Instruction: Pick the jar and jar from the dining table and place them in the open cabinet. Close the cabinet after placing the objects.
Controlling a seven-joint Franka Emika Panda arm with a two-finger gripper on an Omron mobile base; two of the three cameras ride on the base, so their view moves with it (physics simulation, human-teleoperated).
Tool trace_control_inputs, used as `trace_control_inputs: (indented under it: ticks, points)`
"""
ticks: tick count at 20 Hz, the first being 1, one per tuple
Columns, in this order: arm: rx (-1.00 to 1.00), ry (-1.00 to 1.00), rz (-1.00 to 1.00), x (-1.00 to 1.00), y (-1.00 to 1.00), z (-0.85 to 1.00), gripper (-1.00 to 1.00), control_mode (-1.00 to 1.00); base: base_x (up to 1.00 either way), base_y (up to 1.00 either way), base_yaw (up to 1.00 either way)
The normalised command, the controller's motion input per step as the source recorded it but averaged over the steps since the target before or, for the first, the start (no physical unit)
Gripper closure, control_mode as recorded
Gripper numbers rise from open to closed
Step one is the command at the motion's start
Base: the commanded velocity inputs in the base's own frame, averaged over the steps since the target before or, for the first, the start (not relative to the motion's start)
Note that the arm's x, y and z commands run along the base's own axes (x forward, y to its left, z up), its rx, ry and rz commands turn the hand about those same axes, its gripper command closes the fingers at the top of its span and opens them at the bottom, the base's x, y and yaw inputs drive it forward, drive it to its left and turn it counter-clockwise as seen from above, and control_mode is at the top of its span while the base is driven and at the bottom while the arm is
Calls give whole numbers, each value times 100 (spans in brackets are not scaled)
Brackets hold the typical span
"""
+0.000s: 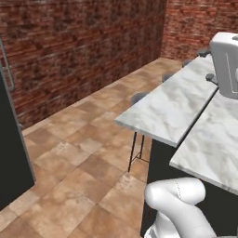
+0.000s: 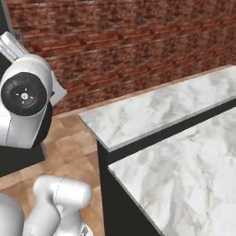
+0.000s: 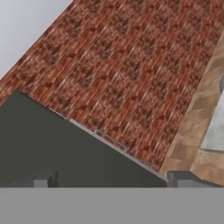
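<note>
Brick is running along the far wall (image 1: 83, 46) in red and brown, and the tiled floor (image 1: 79, 158) is stretching out in warm tan squares beneath it. On the right, the dining table (image 1: 172, 107) is showing its white, grey-veined marble top in two levels over a dark base, the higher slab jutting toward the open floor; from the right base view the same marble (image 2: 152, 110) is sweeping off to the far right, bare as far as these frames are reaching. Round dark stools (image 1: 138, 97) are tucking in along the table's far-left edge, thin black legs showing under the nearest one. At the near left, a tall dark panel (image 1: 11, 153) with a silver bar handle is standing against the brick. The white arm is rising from the near side and its upper link is sitting high over the far right of the marble. Looking along the hand, the gripper (image 3: 109, 180) is standing wide open with nothing between its two dark fingertips (image 3: 43, 179), and it is pointing at a dark flat surface (image 3: 65, 148) with brick beyond it and a strip of floor and pale marble at the right edge. Of the jars, I cannot tell where they are standing.
</note>
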Motion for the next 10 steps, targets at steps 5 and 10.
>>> trace_control_inputs:
  ticks: [5,10]
  points:
    - [0,0,0,0,0,0,-100,100,63,75,-19]
    - [0,0,0,0,0,0,-100,100,65,100,-27]
